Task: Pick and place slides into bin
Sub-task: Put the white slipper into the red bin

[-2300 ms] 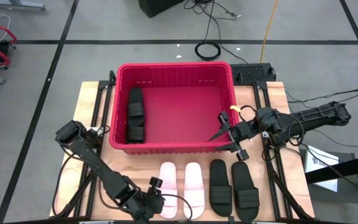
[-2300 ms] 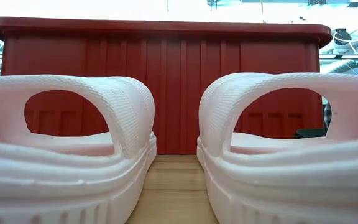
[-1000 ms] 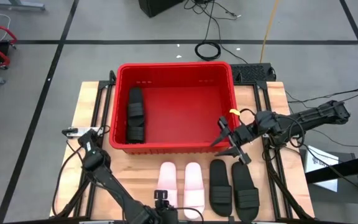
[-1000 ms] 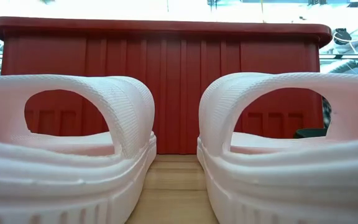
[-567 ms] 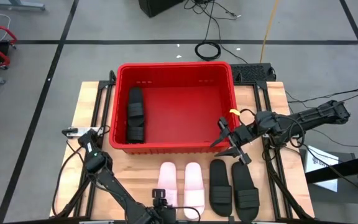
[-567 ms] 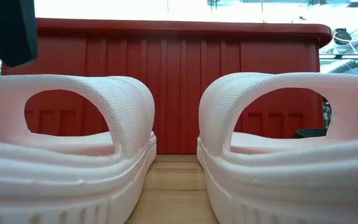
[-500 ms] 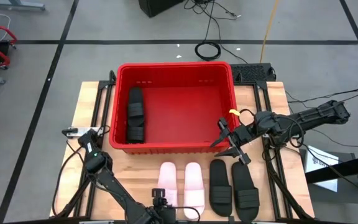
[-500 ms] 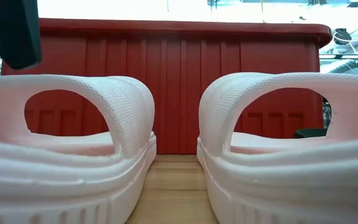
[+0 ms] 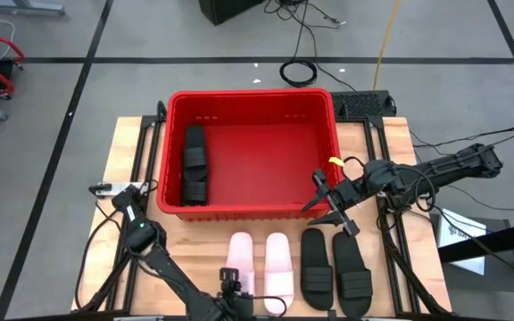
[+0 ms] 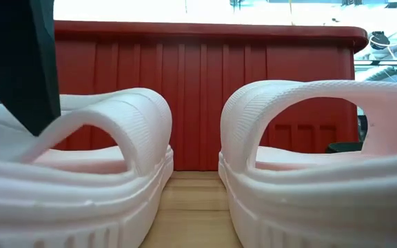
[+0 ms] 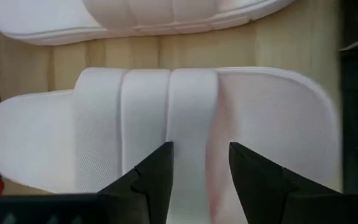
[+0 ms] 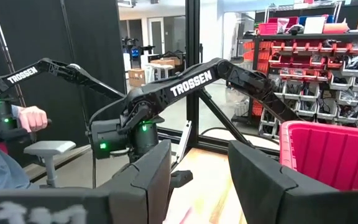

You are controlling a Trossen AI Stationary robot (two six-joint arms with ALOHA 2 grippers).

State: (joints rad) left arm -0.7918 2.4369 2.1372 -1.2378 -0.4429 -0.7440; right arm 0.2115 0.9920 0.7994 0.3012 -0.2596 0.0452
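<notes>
From above, the red bin [image 9: 252, 152] sits on the wooden bench [image 9: 132, 143], with one black slide [image 9: 194, 165] lying inside along its left wall. In front of the bin lie two pale pink slides, the left one [image 9: 239, 254] and the right one [image 9: 277, 260], then two more black slides [image 9: 337, 264] side by side. The left tool [image 9: 231, 283] is down over the strap of the left pale pink slide, its fingers apart. The right tool [image 9: 335, 202] hangs at the bin's front right corner, just beyond the heels of the two black slides, fingers spread and holding nothing.

At bench level, a dark finger [image 10: 21, 62] of the left tool presses on the strap of the left pale pink slide [image 10: 95, 165], which sags under it; the other pale slide [image 10: 309, 165] stands beside it, the bin wall [image 10: 198, 96] behind both.

The left wrist camera shows the two fingers [image 11: 157, 174] parted over the pale slide's strap [image 11: 166, 118], the second pale slide [image 11: 166, 15] beyond.

The right wrist camera shows its own spread fingers [image 12: 148, 180], the left arm [image 12: 185, 87] ahead, a bin corner [image 12: 328, 149] beside, and a person's hand [image 12: 33, 118] off the bench.
</notes>
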